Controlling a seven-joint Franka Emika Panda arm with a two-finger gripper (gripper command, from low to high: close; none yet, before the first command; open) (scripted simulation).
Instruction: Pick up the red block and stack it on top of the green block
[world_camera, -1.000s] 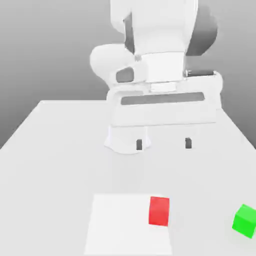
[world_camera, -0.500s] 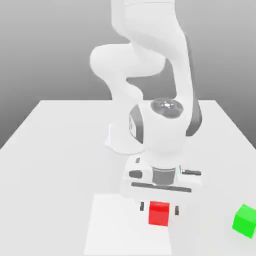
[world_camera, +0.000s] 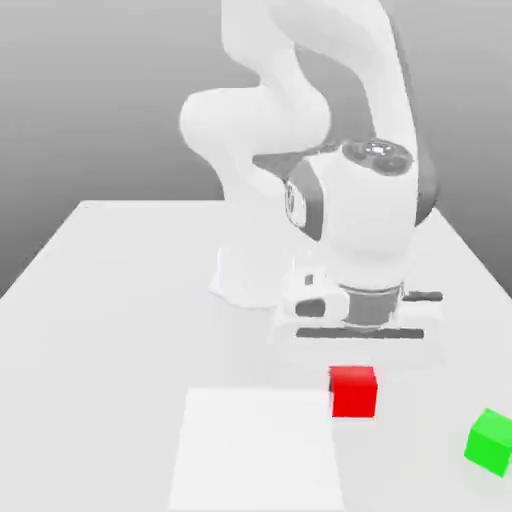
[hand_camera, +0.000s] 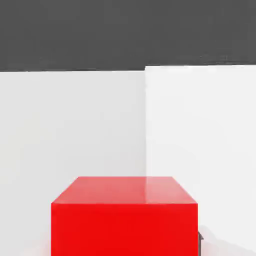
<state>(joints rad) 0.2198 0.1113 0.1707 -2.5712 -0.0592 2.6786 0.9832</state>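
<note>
The red block (world_camera: 353, 391) hangs just under the hand, a little above the table, toward the exterior view's right of the pale square patch. My gripper (world_camera: 354, 378) is shut on it, with the fingers mostly hidden behind the block. In the hand view the red block (hand_camera: 125, 220) sits close to the camera, and a dark sliver of a finger (hand_camera: 200, 243) shows at its side. The green block (world_camera: 491, 440) rests on the table at the exterior view's right, apart from the red block and nearer the front.
A lighter square patch (world_camera: 255, 455) marks the white table (world_camera: 110, 300) near its front edge, and it is also seen as the patch (hand_camera: 200, 130) in the hand view. The arm's base (world_camera: 250, 280) stands at the middle rear.
The hand came down over the red block and closed on it. The block has since risen off the patch and shifted toward the exterior view's right, nearer the green block.
</note>
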